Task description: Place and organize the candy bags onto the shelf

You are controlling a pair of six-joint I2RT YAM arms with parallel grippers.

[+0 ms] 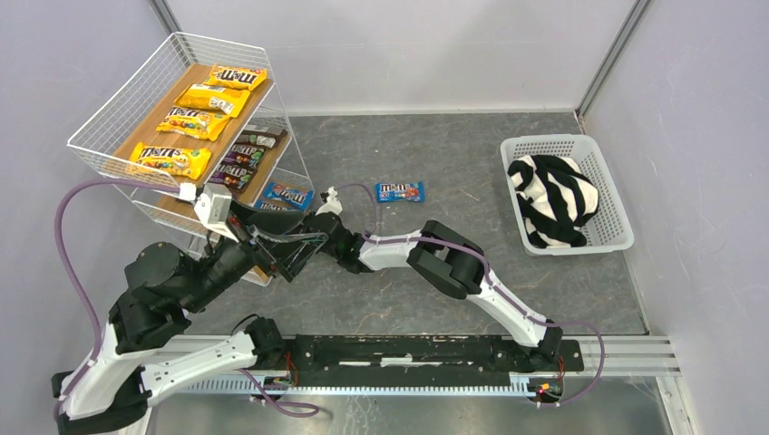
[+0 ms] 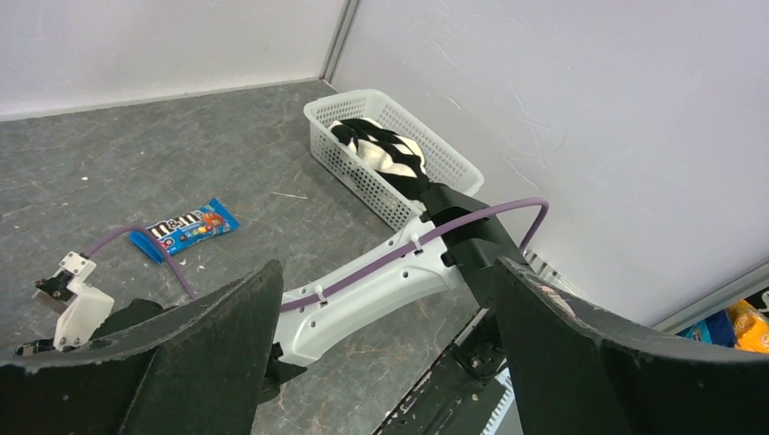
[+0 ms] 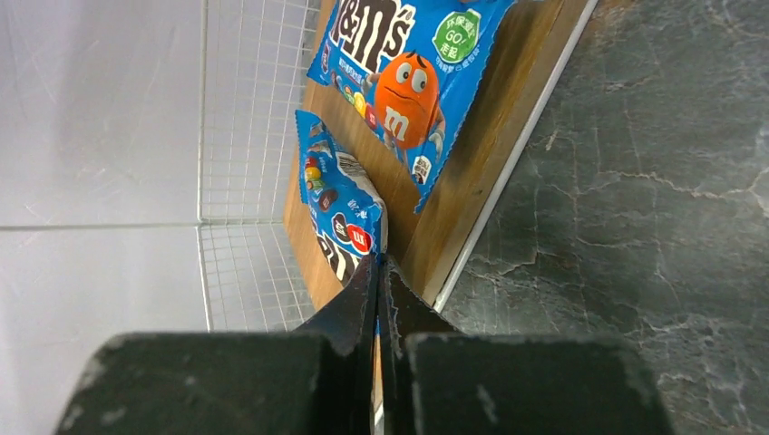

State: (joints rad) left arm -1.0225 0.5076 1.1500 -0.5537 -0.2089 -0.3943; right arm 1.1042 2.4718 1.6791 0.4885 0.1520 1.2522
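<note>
The shelf (image 1: pixel 118 100) stands at the far left, with yellow candy bags (image 1: pixel 210 98) on its top board and dark ones (image 1: pixel 243 156) on the middle board. A blue bag (image 1: pixel 288 195) lies on the bottom board (image 3: pixel 472 181). My right gripper (image 3: pixel 379 265) is shut on the end of a second blue bag (image 3: pixel 337 204), which rests edge-up against that board beside the flat one (image 3: pixel 408 72). My left gripper (image 2: pixel 385 267) hangs open and empty just in front of the shelf, over the right forearm (image 2: pixel 363 285). One more blue bag (image 1: pixel 400 191) lies loose on the table.
A white lattice basket (image 1: pixel 544 142) holding a black-and-white striped cloth (image 1: pixel 553 195) sits at the right. Both arms crowd together by the shelf's lower front corner. Grey walls close in on the left and right.
</note>
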